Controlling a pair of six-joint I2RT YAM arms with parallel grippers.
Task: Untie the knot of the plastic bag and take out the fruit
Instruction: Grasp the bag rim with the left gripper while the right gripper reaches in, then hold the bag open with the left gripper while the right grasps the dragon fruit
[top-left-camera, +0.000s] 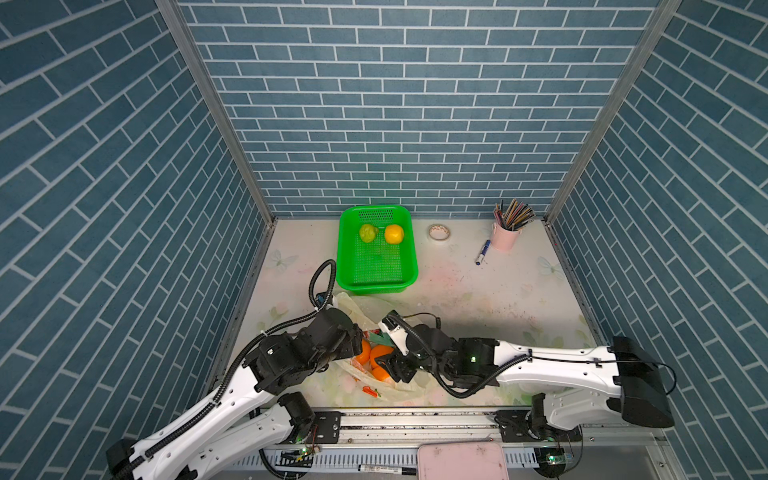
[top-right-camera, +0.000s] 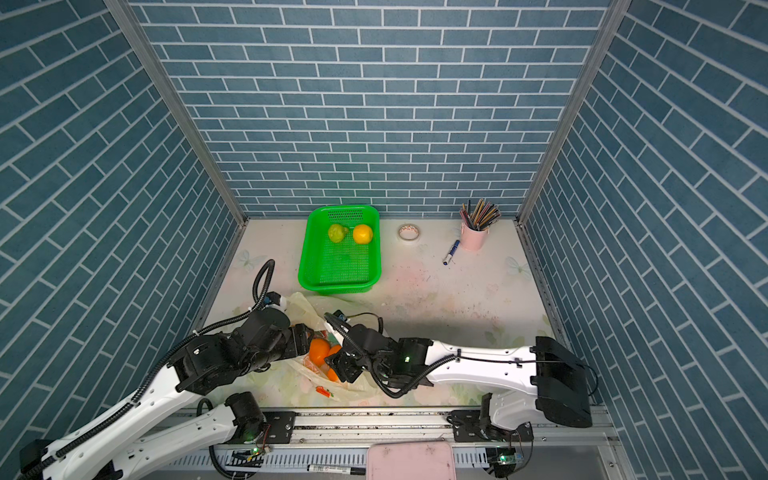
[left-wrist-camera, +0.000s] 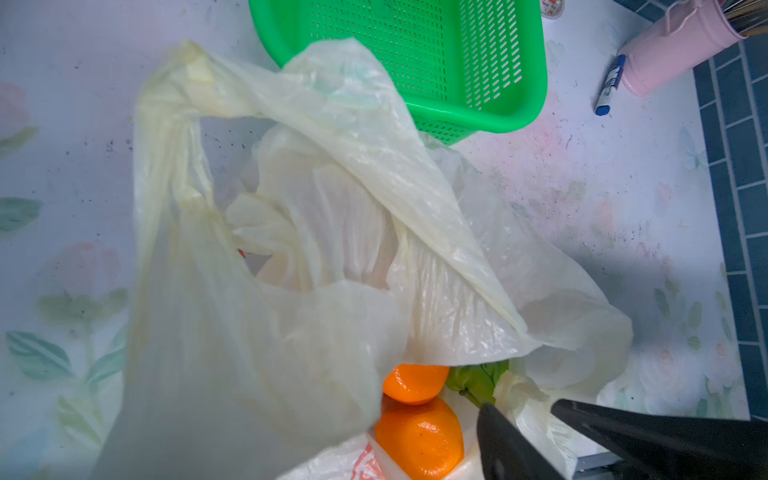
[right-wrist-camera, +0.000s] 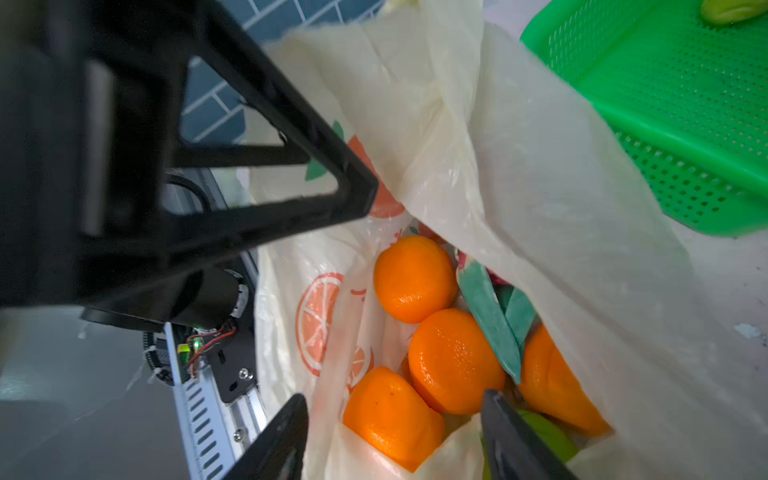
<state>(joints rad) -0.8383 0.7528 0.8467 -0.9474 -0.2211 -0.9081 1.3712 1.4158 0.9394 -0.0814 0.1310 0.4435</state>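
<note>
The pale-yellow plastic bag (top-left-camera: 353, 309) (left-wrist-camera: 332, 208) (right-wrist-camera: 519, 166) lies with its mouth open near the table's front edge. Its handle loop (left-wrist-camera: 178, 124) is loose and no knot shows. Inside are several oranges (right-wrist-camera: 453, 361), a green fruit (right-wrist-camera: 548, 436) and green dragon-fruit scales (right-wrist-camera: 490, 316). My left gripper (top-left-camera: 360, 347) is at the mouth, jaws wide. One of its fingers (right-wrist-camera: 266, 224) is against the film. My right gripper (right-wrist-camera: 395, 436) (top-left-camera: 388, 368) is open inside the mouth, astride an orange (right-wrist-camera: 390, 419) and a fold of bag wall.
The green basket (top-left-camera: 376, 287) stands behind the bag with a green fruit (top-left-camera: 368, 233) and a yellow fruit (top-left-camera: 394, 234) in it. A tape roll (top-left-camera: 439, 232), blue pen (top-left-camera: 482, 252) and pink pencil cup (top-left-camera: 505, 237) sit back right. A pink box (top-left-camera: 461, 461) is beyond the front rail.
</note>
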